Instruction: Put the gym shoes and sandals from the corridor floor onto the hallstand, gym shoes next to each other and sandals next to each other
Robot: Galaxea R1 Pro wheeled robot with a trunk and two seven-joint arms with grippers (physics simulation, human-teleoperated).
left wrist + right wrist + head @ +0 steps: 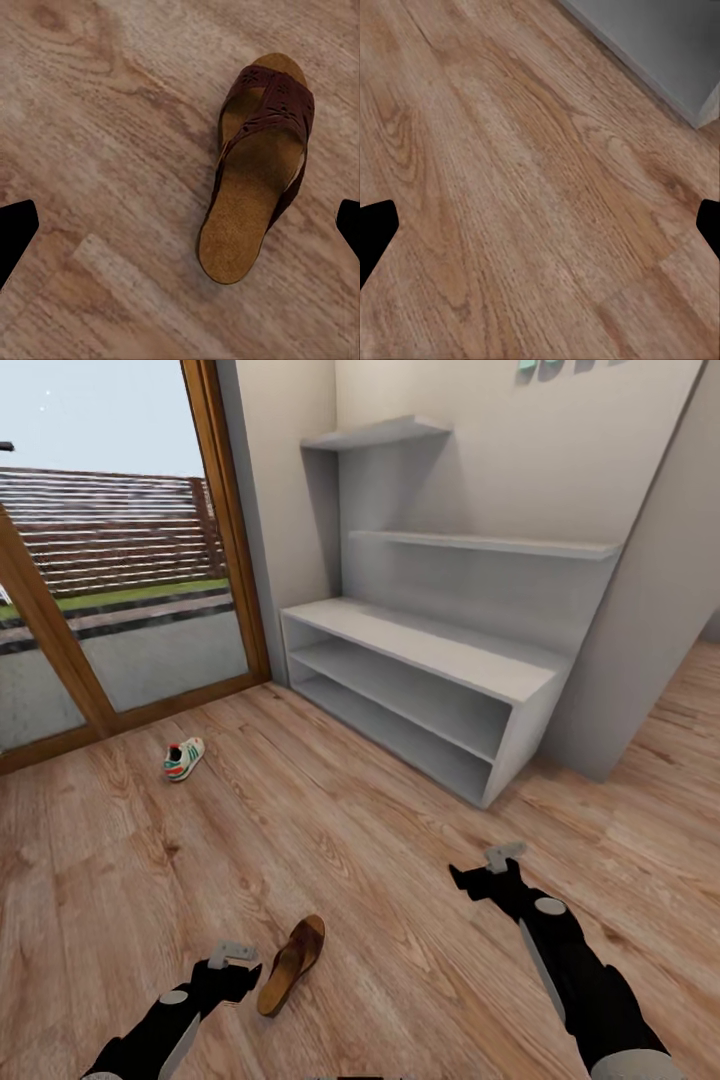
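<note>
One gym shoe (184, 758), white with green stripes, lies on the corridor floor (380, 860) near the glass door. One brown sandal (292, 963) lies on the planks just right of my left gripper (232, 956). In the left wrist view the sandal (259, 172) sits strap side up between the spread fingertips (15, 232), nearer one side; that gripper (180, 229) is open and empty. My right gripper (503, 857) hangs open over bare floor in front of the hallstand (430, 650). The right wrist view has wide-apart fingertips (375, 232) and a corner of the hallstand (660, 37).
A wood-framed glass door (120, 560) fills the left wall, with a terrace and fence outside. The hallstand's two open lower shelves (400, 700) and two staggered wall shelves (480, 543) hold nothing. A grey wall panel (650, 610) stands right of it.
</note>
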